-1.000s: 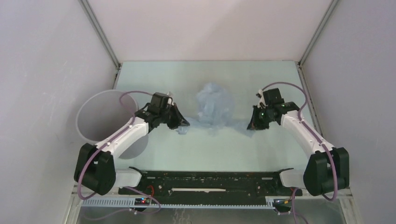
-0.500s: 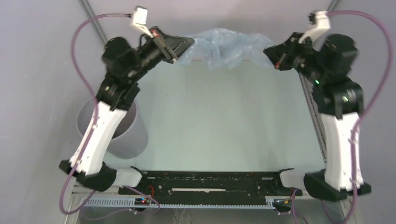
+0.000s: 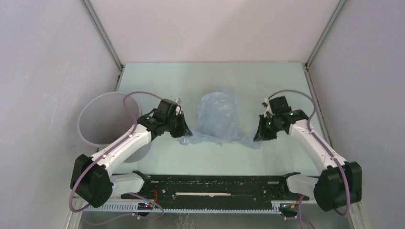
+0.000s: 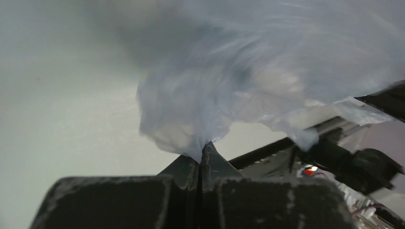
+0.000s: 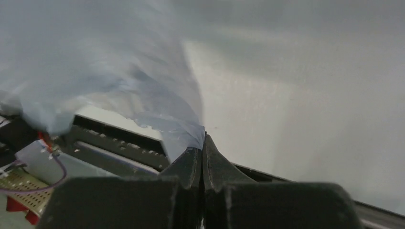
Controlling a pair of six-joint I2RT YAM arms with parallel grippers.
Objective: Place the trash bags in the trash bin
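Both arms have come down since 0.5 s ago, when they were lifted high with the film strung between them near the far wall. Now they reach low over the counter (image 3: pixel 210 76) and the bag is down with them.

The trash bin (image 3: pixel 88 101) stands upright at the left side of the counter, mouth open upward. The left arm's forearm crosses in front of its near right side.

The trash bag (image 3: pixel 217 114) sits in a crumpled, pale blue mound at the middle of the counter, right of the bin and wholly outside it. It lies between the 2 claws, and its near edge is drawn out to the left and to the right into 2 thin corners.

The left claw (image 3: pixel 184 135) is at the left corner. In the left wrist view its jaws are pressed together with a pinch of film (image 4: pixel 267 81) rising out of the tips (image 4: pixel 201 150).

The right claw (image 3: pixel 258 136) is at the right corner. In the right wrist view its jaws are likewise closed tight (image 5: pixel 204 143) on the edge of the film (image 5: pixel 95 62), which spreads away to the left.
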